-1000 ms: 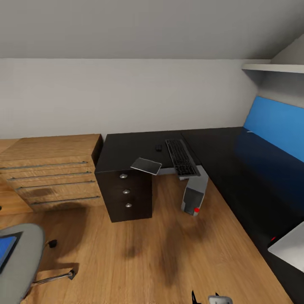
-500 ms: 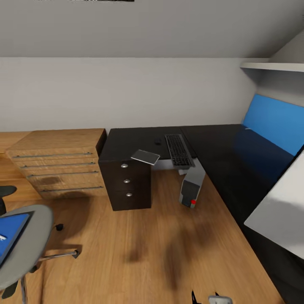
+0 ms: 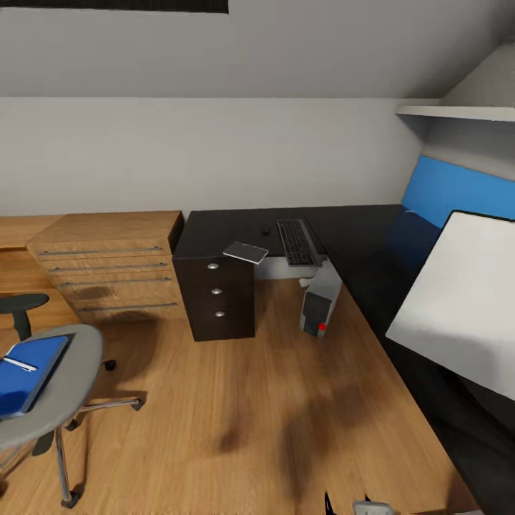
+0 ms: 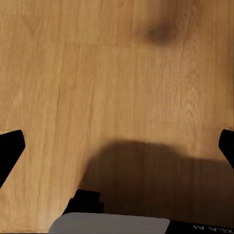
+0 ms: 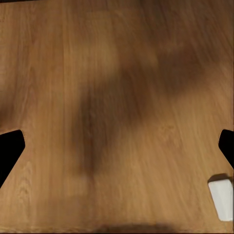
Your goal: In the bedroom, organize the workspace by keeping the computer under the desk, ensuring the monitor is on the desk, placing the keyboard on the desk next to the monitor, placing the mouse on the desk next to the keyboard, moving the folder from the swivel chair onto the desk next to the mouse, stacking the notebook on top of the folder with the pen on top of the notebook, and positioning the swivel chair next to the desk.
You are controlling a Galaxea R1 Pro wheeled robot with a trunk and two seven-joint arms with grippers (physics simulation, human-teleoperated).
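- My left hand [image 4: 117, 146] and right hand [image 5: 117, 146] each hung over the wooden floor [image 3: 236, 400], fingertips wide apart, holding nothing.
- The keyboard [image 3: 297, 241] lay on the black counter [image 3: 229, 232], beside a small dark object that may be the mouse.
- The computer [image 3: 319, 300] stood upright on the floor at the counter's edge.
- The monitor [image 3: 461, 311] showed its white back.
- The folder [image 3: 28, 373], carrying the pen [image 3: 17, 365], rested on the swivel chair [image 3: 61, 390].

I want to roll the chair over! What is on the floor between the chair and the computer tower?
In the head view, bare wooden floor lies between the swivel chair and the computer, with soft shadows on it.
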